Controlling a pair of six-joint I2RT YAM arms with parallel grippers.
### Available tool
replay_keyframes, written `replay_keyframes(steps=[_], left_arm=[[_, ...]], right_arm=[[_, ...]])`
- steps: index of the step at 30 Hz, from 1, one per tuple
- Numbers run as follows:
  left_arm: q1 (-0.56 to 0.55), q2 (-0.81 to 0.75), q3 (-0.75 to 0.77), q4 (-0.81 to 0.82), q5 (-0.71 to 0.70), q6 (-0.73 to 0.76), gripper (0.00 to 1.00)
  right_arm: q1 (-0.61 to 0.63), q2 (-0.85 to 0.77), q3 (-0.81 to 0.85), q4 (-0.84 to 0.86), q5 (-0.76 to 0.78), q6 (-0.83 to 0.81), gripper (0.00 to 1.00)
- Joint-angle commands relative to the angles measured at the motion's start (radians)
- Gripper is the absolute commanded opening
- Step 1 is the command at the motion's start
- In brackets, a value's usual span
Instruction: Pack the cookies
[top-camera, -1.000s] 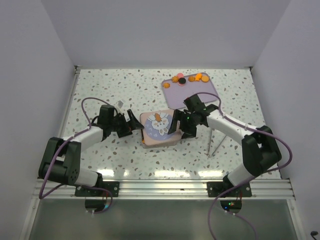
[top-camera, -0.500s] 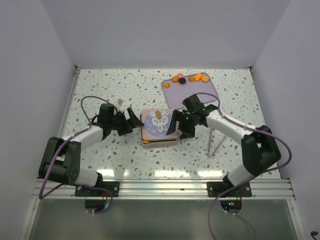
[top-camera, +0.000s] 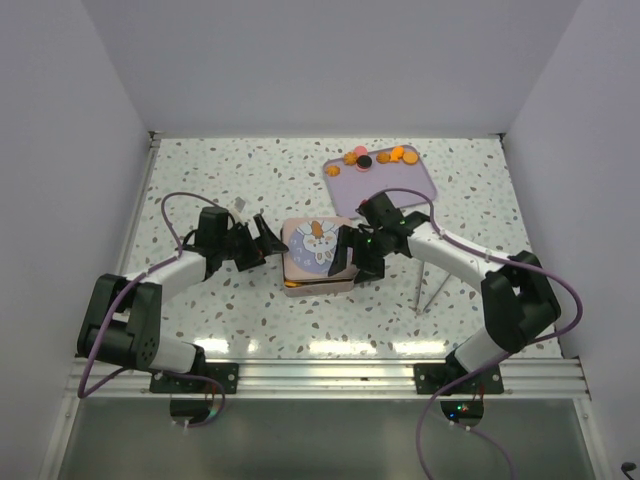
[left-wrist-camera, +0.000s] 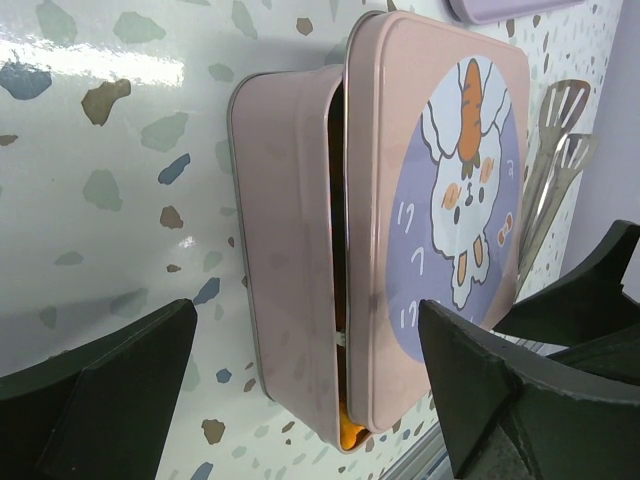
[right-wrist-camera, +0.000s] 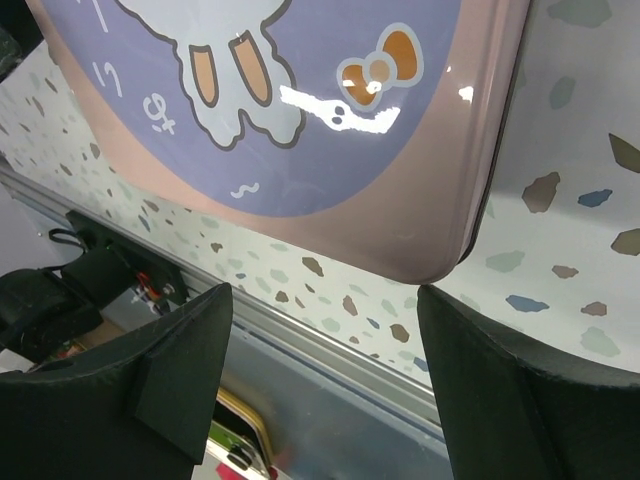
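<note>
**Step in hand: closing the tin.** The square pink tin (left-wrist-camera: 270, 250) stands at the centre of the terrazzo table (top-camera: 220, 180). Its lid (top-camera: 318, 247) lies on top but is not seated. The left wrist view shows a dark gap along one side, with a sliver of orange (left-wrist-camera: 347, 437) showing at one corner of it.

**Location of the cookies.** A cluster of cookies (top-camera: 380, 157) lies along the far edge of the lilac tray (top-camera: 390, 190), well apart from the tin. Most are orange; one is dark and one is pink. The orange sliver suggests that others are inside the tin, but how many cannot be told.

**Gripper state.**
- The left gripper (top-camera: 264, 243) sits just beside the tin's left side, fingers spread wide and holding nothing.
- The right gripper (top-camera: 358, 256) is at the tin's right edge. Its fingers (right-wrist-camera: 170, 380) stand wide, with a corner of the lid just off their tips. No clamp on the lid is evident.

**Next move (judgement).** Square the lid over the base, then press it down evenly until the gap closes. Use the left gripper to brace the tin against sliding. Metal tongs (left-wrist-camera: 560, 140) lie to the right.

**Markings.** The lid shows a white rabbit with a carrot and an orange bow on a purple disc. No brand or words are legible.
</note>
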Motion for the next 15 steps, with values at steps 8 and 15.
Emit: replay_keyframes(steps=[8,15], left_arm=[[0.006,-0.035,0.061,0.001,-0.014,0.014,0.98],[0.006,-0.055,0.086,-0.033,-0.012,0.025,0.98]], right_arm=[[-0.003,-0.113,0.074,-0.175,0.041,-0.089,0.79],[-0.139,-0.139,0.202,-0.191,0.075,-0.090,0.76]])
